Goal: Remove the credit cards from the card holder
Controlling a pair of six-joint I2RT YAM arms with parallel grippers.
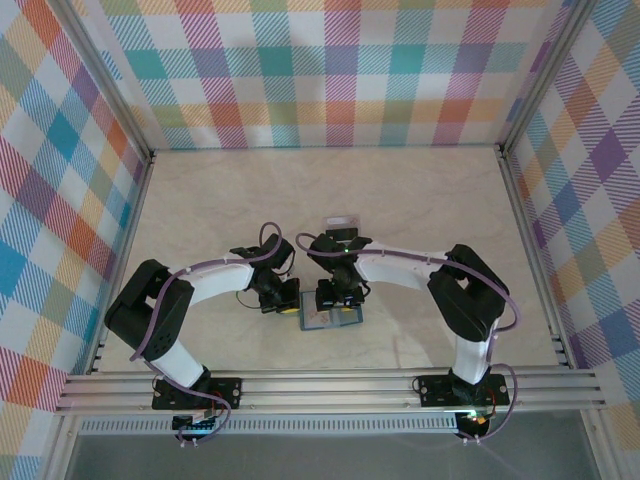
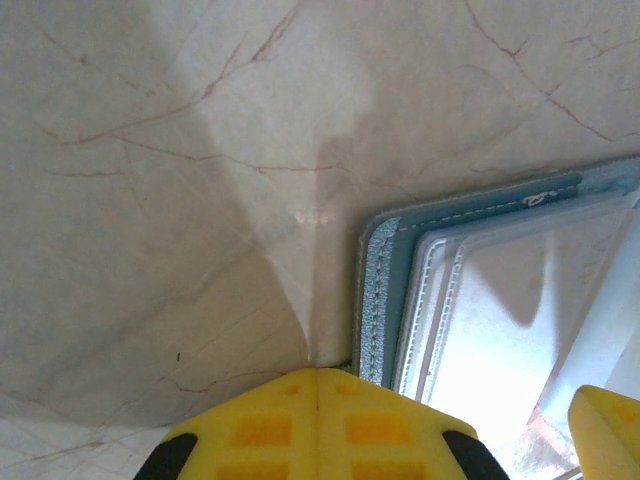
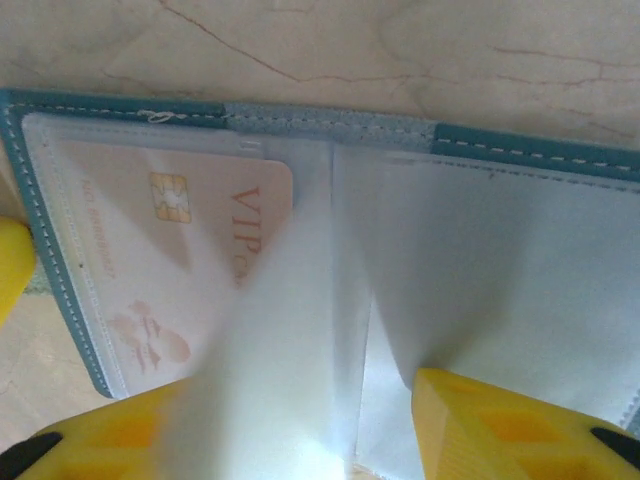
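The teal card holder (image 3: 330, 125) lies open on the marble table, under both grippers (image 1: 329, 320). Its left clear pocket holds a pale credit card (image 3: 170, 260) with a gold chip and "VIP" lettering. My right gripper (image 3: 300, 400) hangs over the open holder with its yellow fingers (image 3: 500, 430) apart. A blurred translucent pocket leaf stands between them, and the right finger rests against the right pocket. My left gripper (image 2: 318, 372) is shut, its tips on the table at the holder's stitched outer corner (image 2: 375, 300). In the top view, the left gripper (image 1: 283, 300) sits just left of the right gripper (image 1: 338, 300).
A small clear tray (image 1: 343, 222) sits just behind the right gripper. Plaid walls close in the table on three sides. An aluminium rail (image 1: 330, 385) runs along the near edge. Open marble surface (image 1: 250, 200) stretches behind and beside the arms.
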